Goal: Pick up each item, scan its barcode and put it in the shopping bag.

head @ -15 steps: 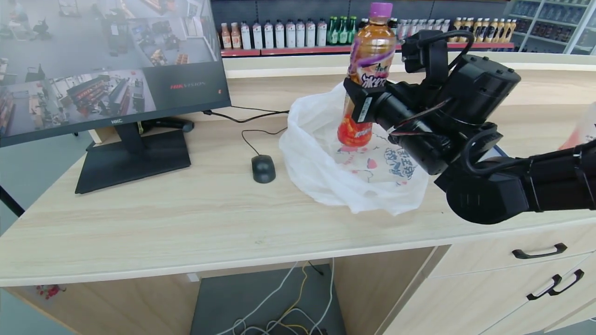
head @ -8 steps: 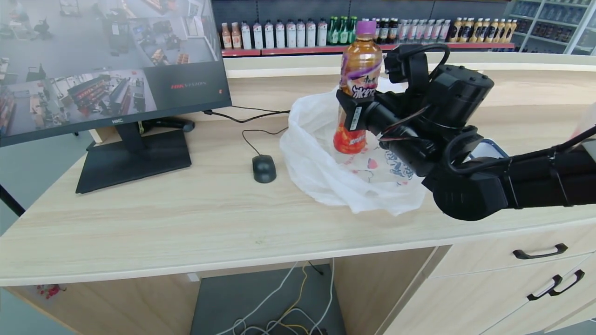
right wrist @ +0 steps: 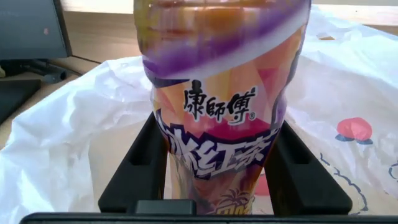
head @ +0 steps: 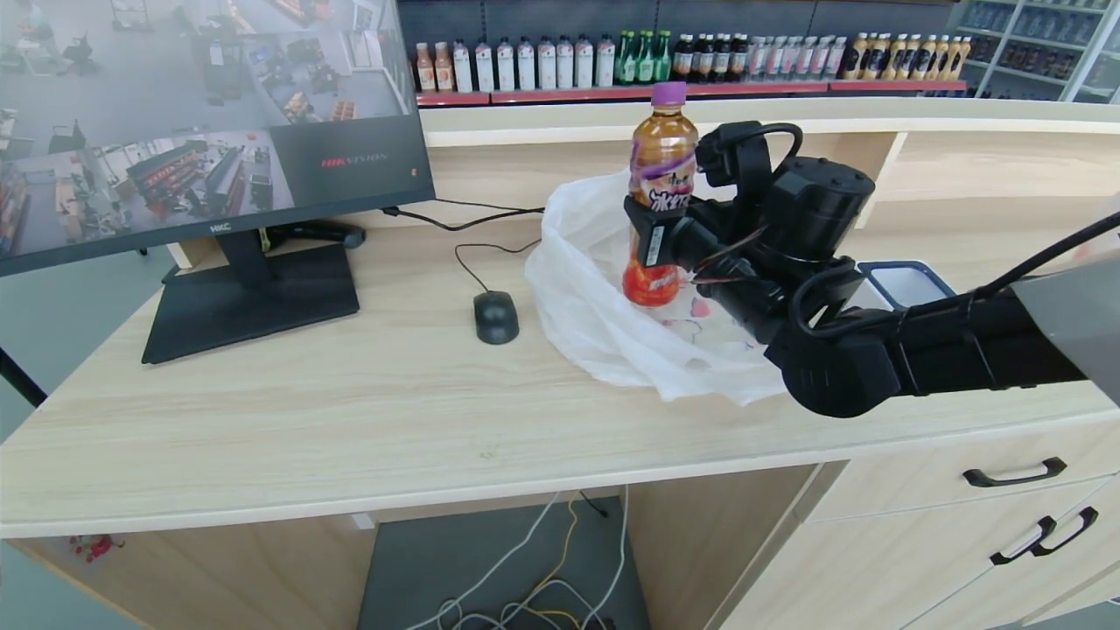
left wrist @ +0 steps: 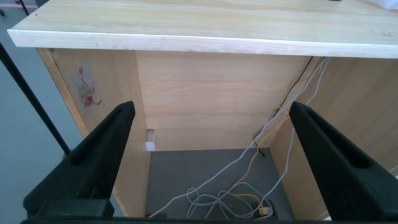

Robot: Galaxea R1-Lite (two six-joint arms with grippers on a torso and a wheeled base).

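Lowered bottle now nearer shopping bag mouth.
With right end effector clamped on its midsection, keep it upright, centre over opening, descend before releasing.

The left gripper is seen with its two black fingers spread wide, nothing held between them. Beyond it, the front edge of the wooden counter is shown above an open recess. White and yellow cables are hung down the recess and coiled on the grey floor. A red sticker is borne by the side panel, and a black rod is seen slanting beside it.
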